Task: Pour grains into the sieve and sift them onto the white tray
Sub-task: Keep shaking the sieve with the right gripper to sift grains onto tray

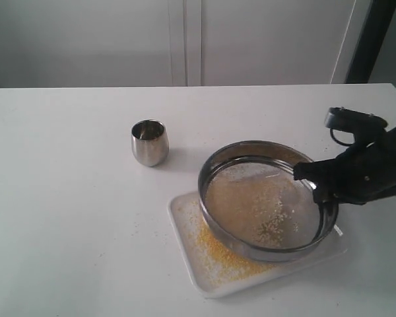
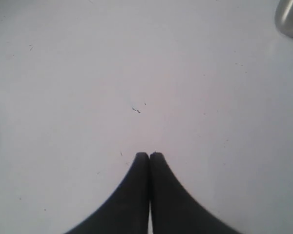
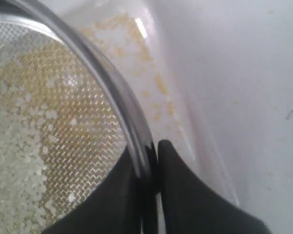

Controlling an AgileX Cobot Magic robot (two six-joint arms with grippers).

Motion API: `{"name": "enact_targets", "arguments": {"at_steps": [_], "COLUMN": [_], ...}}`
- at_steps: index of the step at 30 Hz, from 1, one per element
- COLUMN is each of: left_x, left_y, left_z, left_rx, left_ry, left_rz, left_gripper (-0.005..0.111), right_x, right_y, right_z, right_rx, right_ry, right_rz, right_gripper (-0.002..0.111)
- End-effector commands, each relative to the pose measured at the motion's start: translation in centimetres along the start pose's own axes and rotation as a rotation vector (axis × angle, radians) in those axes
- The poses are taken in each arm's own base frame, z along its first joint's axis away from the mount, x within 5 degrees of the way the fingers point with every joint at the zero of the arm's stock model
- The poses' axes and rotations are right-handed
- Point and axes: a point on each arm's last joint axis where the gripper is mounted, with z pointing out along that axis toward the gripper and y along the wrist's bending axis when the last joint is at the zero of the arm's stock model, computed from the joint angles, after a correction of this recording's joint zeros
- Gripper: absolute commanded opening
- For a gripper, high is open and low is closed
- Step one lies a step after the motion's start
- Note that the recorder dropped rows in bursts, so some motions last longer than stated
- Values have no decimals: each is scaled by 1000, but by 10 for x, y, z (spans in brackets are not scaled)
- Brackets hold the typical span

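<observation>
The round steel sieve [image 1: 267, 201] hangs tilted just above the white tray [image 1: 185, 247], with my right gripper [image 1: 315, 187] shut on its right rim. Pale whitish grains [image 1: 274, 221] lie on the mesh, and fine yellow-orange grains [image 1: 211, 247] are spread over the tray below. In the right wrist view the sieve's rim [image 3: 115, 95] runs between the jaws of the right gripper [image 3: 151, 146], pale grains [image 3: 19, 156] rest on the mesh, and yellow grains [image 3: 151, 78] dot the tray beside it. My left gripper [image 2: 149, 155] is shut and empty over bare table, out of the exterior view.
A small steel cup [image 1: 149, 142] stands upright on the white table [image 1: 66, 198], left of and behind the sieve; its edge [image 2: 290, 19] shows in a corner of the left wrist view. The tray sits near the table's front edge.
</observation>
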Motion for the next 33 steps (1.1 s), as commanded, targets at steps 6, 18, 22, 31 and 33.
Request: {"name": "enact_targets", "arguments": {"at_steps": [6,18,22,31,33], "left_x": [2,2,2,2,2], "left_y": [-1,-1,-1,-1,-1], "left_z": [0,0,0,0,0], "left_rx": [4,5,5,5,5], "left_ry": [0,0,0,0,0], "left_rz": [-7,-7,-7,-7,-7], "left_gripper": [0,0,0,0,0], "right_x": [-5,-7,-3,-4,-4], "right_y": [-6,-15,7,10,15], "right_z": [-10,-9,-4,-5,-5], "right_rx": [16,-2,-24,-17,-6], "right_ry": [-22,-28,-6,-27,-37], "right_rz": [-4,141,-42,21,-32], "right_gripper": [0,0,0,0,0]}}
